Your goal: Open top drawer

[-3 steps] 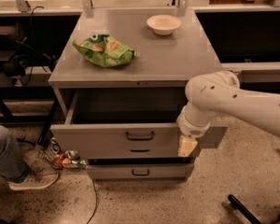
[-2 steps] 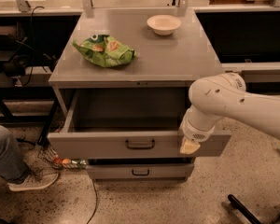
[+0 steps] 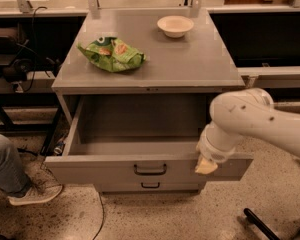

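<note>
The top drawer [image 3: 90,170] is a wide grey metal drawer with a dark loop handle [image 3: 150,170] at the centre of its front. It stands pulled well out of the grey cabinet [image 3: 155,59], and its deep grey tray is open to view. My gripper [image 3: 206,165] hangs at the end of the white arm [image 3: 260,124], at the right part of the drawer's front panel, against its top edge. The handle is apart from the gripper, to its left.
A lower drawer with a small handle [image 3: 150,185] shows under the top one. A green snack bag [image 3: 112,54] and a white bowl [image 3: 175,25] lie on the cabinet top. A person's leg and shoe [image 3: 20,191] are at lower left, with cables beside them.
The top drawer has slid further out toward the camera. My arm and gripper have moved forward with its front panel.
</note>
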### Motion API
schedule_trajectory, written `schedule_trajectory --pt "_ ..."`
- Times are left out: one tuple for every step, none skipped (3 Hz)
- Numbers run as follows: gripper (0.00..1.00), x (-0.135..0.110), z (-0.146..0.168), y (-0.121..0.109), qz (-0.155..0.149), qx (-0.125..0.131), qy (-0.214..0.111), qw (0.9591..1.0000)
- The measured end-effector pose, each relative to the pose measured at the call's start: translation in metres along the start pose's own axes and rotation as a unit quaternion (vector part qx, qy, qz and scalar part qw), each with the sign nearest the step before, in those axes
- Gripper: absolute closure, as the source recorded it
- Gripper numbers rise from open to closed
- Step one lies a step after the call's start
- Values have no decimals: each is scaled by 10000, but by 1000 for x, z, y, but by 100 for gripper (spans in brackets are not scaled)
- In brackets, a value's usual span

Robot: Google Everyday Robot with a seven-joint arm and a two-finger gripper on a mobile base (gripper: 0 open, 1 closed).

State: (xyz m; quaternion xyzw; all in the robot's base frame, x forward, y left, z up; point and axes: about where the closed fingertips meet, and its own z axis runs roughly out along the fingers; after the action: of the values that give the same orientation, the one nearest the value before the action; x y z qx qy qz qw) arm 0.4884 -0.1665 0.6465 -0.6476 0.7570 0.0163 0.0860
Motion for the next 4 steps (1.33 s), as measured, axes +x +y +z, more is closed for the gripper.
schedule_trajectory --pt "100 1 0 3 30 -11 -15 10000" --pt "100 6 3 26 192 -14 -174 9997" --pt "100 6 3 26 192 -14 -174 9997" --pt "100 9 5 43 279 -8 -292 9992"
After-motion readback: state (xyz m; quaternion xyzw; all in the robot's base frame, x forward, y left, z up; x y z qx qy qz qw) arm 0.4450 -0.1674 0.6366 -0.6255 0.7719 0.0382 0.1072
